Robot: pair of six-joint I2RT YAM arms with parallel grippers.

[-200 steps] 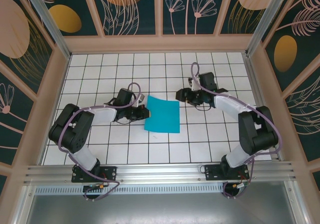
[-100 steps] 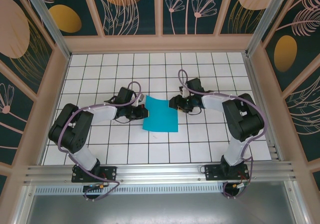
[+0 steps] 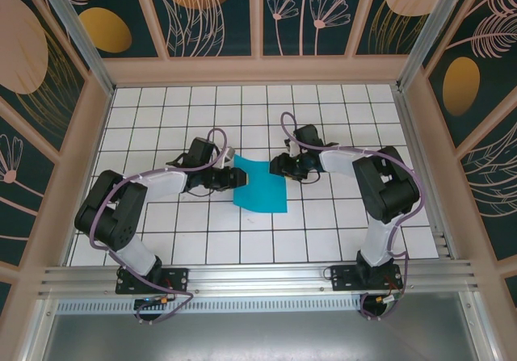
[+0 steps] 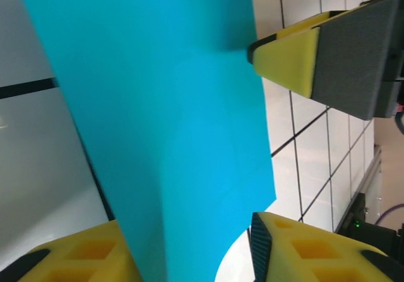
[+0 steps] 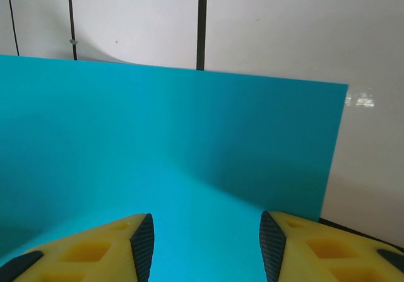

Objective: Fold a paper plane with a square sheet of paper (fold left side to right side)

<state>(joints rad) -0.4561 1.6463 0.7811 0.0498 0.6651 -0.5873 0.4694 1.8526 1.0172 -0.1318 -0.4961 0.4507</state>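
1. One square sheet of teal paper (image 3: 261,190) lies mid-surface (image 3: 161,111), and its left edge appears lifted, likely ready for the left-to-right fold.
2. The left gripper (image 3: 237,180) straddles that left edge with fingers spread, not pinching.
3. The right gripper (image 3: 279,167), fingers also apart, sits over the sheet's far right corner, seemingly to steady it.
4. Count: one sheet, two grippers.

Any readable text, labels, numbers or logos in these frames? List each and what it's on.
No readable text in any view.
Square sheet of paper: plain teal, no marks.
Table: black grid lines only.
Wall panels: flower and leaf art, no lettering.
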